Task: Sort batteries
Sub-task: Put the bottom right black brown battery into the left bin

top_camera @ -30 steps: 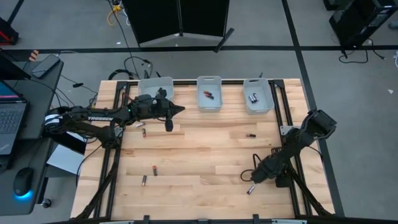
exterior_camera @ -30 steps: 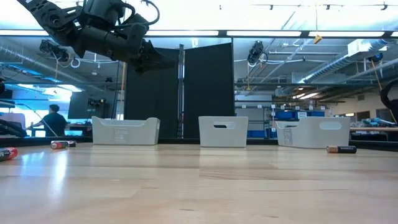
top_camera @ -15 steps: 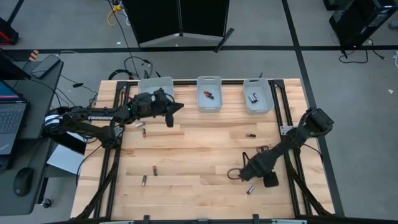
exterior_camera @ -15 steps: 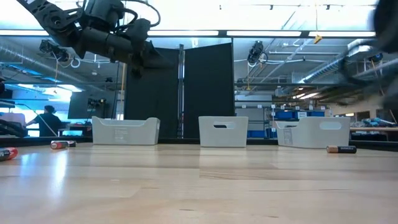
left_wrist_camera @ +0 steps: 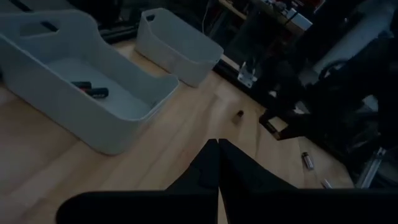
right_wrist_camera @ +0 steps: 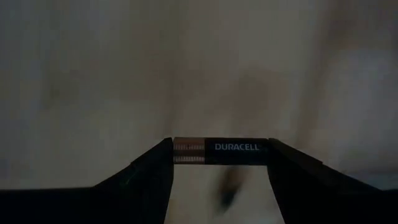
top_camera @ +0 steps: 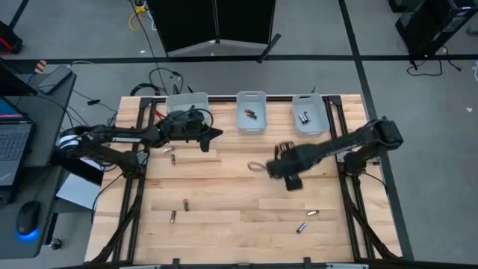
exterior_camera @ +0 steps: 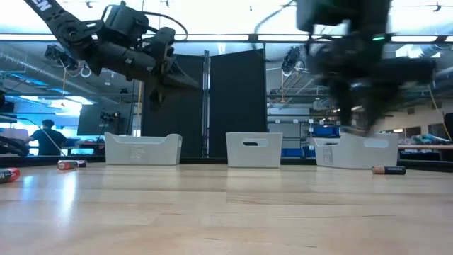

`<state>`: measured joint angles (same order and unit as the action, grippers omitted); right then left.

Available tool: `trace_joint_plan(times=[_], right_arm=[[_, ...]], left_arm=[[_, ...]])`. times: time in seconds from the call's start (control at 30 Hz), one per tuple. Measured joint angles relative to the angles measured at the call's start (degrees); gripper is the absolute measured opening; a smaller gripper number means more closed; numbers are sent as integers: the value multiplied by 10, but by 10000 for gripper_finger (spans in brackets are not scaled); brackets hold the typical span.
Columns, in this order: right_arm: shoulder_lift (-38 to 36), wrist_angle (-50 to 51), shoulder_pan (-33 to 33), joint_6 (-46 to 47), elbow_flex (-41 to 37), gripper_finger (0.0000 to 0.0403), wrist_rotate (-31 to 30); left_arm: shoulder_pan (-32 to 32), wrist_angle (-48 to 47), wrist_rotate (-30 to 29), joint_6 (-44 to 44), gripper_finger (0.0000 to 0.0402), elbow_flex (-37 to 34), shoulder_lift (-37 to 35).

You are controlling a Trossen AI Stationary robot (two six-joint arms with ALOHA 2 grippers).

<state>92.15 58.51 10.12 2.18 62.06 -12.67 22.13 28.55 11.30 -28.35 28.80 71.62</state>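
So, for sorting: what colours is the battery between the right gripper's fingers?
Black with a copper end, best in the right wrist view.

Black, copper-ended battery (right_wrist_camera: 221,151)

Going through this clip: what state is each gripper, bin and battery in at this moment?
Left gripper: shut, empty, raised beside the left bin.
Right gripper: closed on the Duracell battery, above mid-table.
Duracell battery: held end to end, off the table.
Middle bin: upright, holds dark batteries.
Right bin: upright, holds silver batteries.
Left bin: upright, contents hidden.
Loose batteries: lying unsorted on the table.
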Motion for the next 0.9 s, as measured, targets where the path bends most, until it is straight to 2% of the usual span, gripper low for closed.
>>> trace_joint_plan(times=[0.1, 0.2, 0.4, 0.57, 0.67, 0.9], right_arm=[[-16, -109, -45, -63, 0, 233, -37], [-22, -238, -77, -128, 0, 233, -52], [-22, -409, -105, -215, 0, 233, -75], [-22, -493, -112, -261, 0, 233, -86], [-22, -518, -112, -282, 0, 233, -88], [-22, -547, -112, -309, 0, 233, -88]], left_arm=[[0, 26, 14, -19, 8, 0, 27], [0, 75, 58, -30, 8, 0, 56], [0, 144, 106, -54, 8, 7, 92], [-9, 136, 107, -59, 36, 29, 94], [-22, 132, 107, -72, 68, 42, 94], [-47, 131, 64, -79, 143, 56, 94]])
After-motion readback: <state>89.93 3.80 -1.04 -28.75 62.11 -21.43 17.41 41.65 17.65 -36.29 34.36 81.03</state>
